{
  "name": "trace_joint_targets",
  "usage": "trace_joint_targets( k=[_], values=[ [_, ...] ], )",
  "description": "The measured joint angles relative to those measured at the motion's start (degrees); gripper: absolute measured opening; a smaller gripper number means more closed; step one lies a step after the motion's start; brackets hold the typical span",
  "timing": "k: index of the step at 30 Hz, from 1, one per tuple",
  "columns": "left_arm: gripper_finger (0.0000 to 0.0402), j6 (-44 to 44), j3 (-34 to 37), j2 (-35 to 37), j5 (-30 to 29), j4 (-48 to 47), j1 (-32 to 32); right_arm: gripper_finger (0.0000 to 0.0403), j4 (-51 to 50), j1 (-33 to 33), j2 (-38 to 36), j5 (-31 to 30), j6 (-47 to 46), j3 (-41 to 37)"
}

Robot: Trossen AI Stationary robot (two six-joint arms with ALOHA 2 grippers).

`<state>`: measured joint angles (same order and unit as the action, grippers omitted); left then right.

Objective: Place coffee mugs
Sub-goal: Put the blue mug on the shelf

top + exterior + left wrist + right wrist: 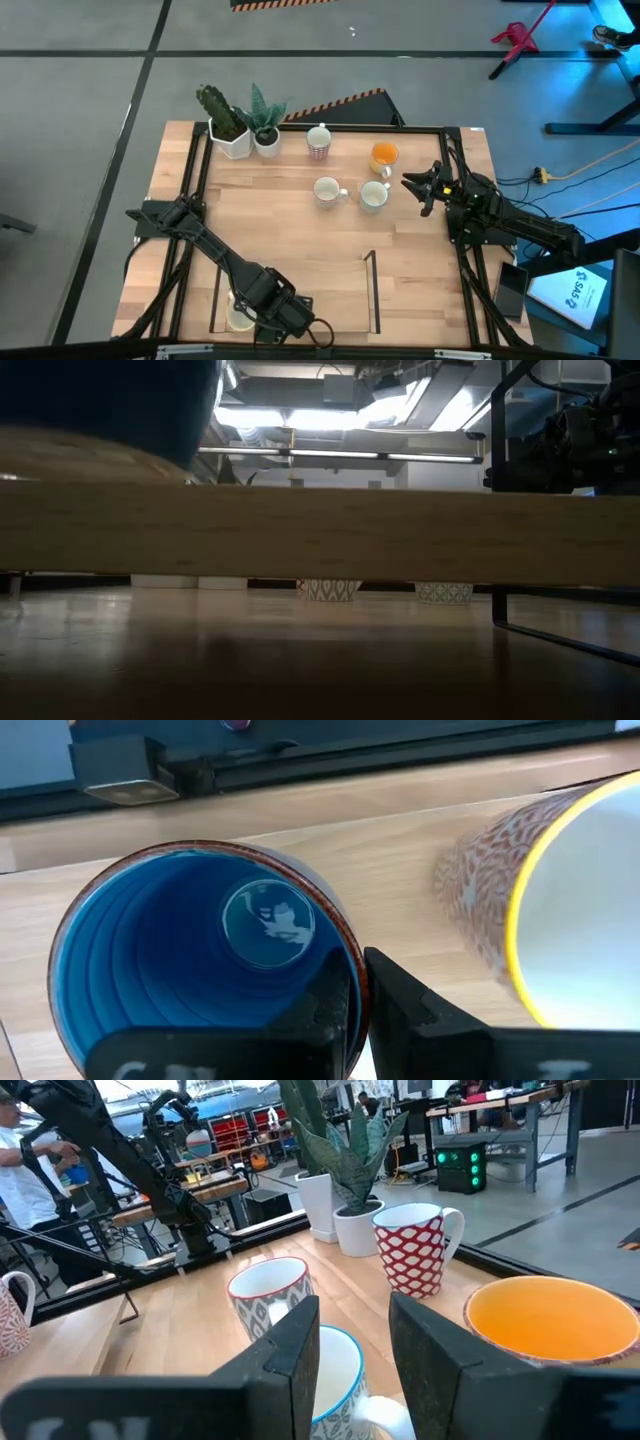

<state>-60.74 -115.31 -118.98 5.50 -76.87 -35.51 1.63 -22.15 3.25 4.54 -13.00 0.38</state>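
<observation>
My left gripper (pixel 268 306) is near the middle of the table's near edge, shut on a blue mug (pixel 200 950), which its body hides in the high view. Beside it is a mug with a yellow rim and a red-patterned outside (pixel 500 890), showing cream from above (pixel 238 318). My right gripper (pixel 422 190) is open near the far right. Its fingers stand apart beside a white blue-rimmed mug (pixel 335 1370) without touching it. An orange mug (pixel 384 154), a red-patterned mug (pixel 319 143) and another white mug (pixel 327 190) stand upright on their bases nearby. My left gripper holds the blue mug by its rim (pixel 355 955), on the side toward the yellow-rimmed mug. One finger (pixel 325 1010) is inside the mug and the other (pixel 410 1005) outside, coming from above and pointing down. The mug is upright; whether its base is on the table I cannot tell.
Two white pots with green plants (pixel 240 128) stand at the far left corner. A black metal frame (pixel 190 190) runs around the table, and a low wooden shelf with black metal legs stands near the front edge. The table's middle (pixel 290 235) is bare wood. A person (pixel 25 1160) is in the room beyond.
</observation>
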Motion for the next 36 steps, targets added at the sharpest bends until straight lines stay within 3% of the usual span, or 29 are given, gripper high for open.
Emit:
trace_joint_targets(
  k=[36],
  values=[
    [0.0016, -2.0, 2.8, 0.0, 2.5, 3.4, -0.2, 0.0111, 0.0, 0.0, 0.0, 0.0, 1.4, 0.0]
  ],
)
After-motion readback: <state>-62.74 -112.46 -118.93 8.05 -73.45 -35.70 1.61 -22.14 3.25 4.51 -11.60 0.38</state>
